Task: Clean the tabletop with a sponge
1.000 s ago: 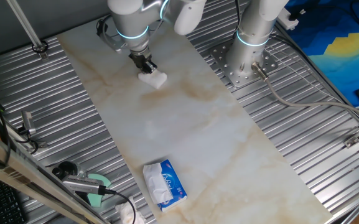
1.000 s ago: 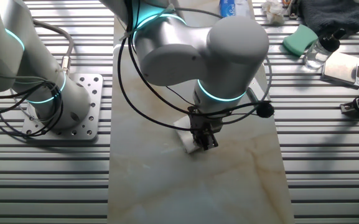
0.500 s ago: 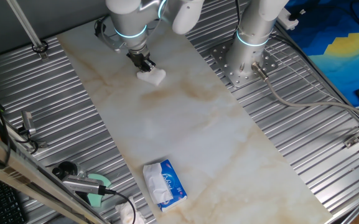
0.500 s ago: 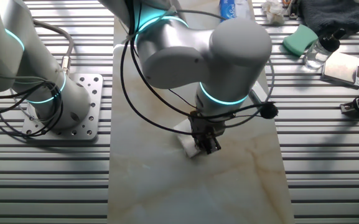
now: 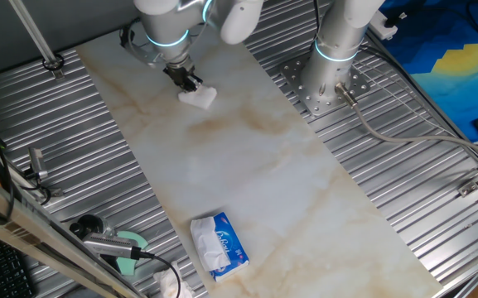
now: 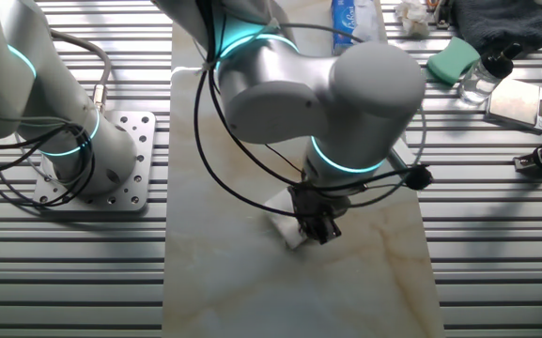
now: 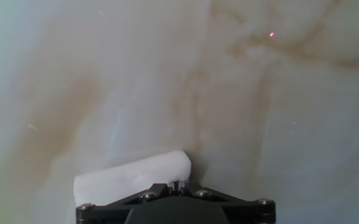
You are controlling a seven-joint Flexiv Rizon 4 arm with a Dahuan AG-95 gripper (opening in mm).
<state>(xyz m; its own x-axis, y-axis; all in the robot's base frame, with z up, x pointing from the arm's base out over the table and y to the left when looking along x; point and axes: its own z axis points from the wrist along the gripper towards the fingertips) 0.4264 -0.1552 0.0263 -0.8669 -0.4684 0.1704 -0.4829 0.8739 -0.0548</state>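
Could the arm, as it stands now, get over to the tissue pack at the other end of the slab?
Probably yes: only bare tabletop lies between the gripper, shut on the sponge, and the tissue pack.

The arm (image 6: pixel 308 89) consists of rounded, smooth silver-grey housings, with glowing cyan-teal light rings at the joints. Thin black cables loop in wide arcs around the wrist section, and the black gripper (image 6: pixel 315 225) is mounted below it. In the hand view, the gripper body (image 7: pixel 176 208) appears as a dark, angular plate with several round silver screw heads along its upper edge.
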